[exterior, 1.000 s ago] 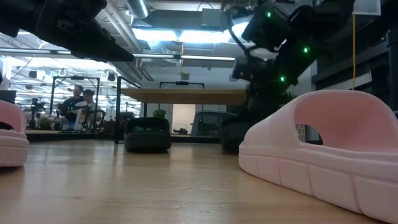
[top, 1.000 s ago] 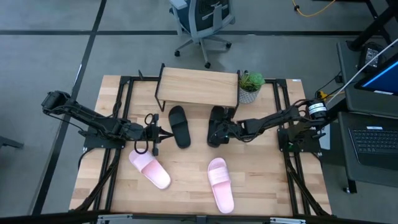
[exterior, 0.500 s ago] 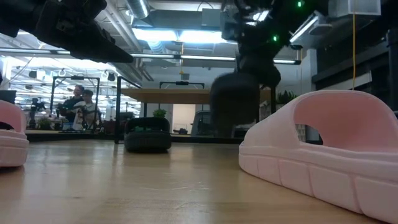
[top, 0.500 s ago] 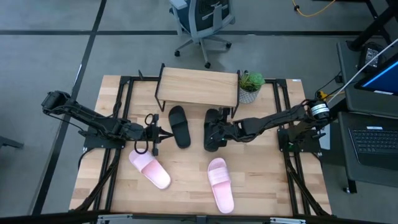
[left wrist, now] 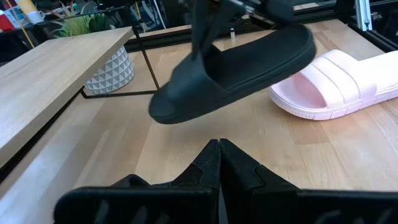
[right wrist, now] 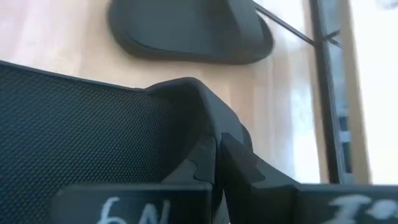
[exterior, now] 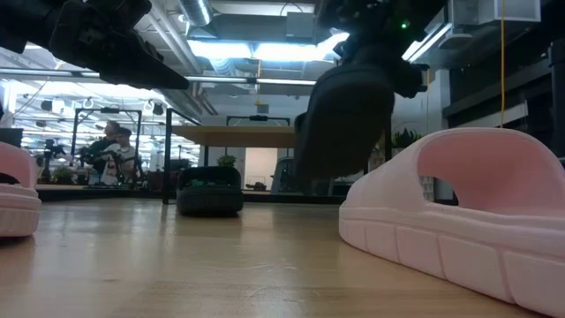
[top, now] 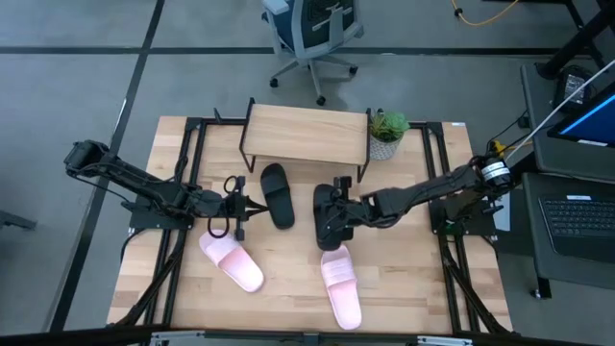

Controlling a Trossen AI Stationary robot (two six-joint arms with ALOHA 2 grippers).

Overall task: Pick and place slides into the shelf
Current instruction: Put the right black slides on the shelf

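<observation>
"6N" on right gripper (right wrist: 214,155)

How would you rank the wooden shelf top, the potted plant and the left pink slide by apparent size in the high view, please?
1. Light wooden shelf top
2. Left light pink slide
3. Small green potted plant

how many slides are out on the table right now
4. One black slide lies in front of the shelf; the other black slide is lifted in the right gripper. One pink slide lies front-left, one pink slide front-centre. None looks hidden.
</observation>
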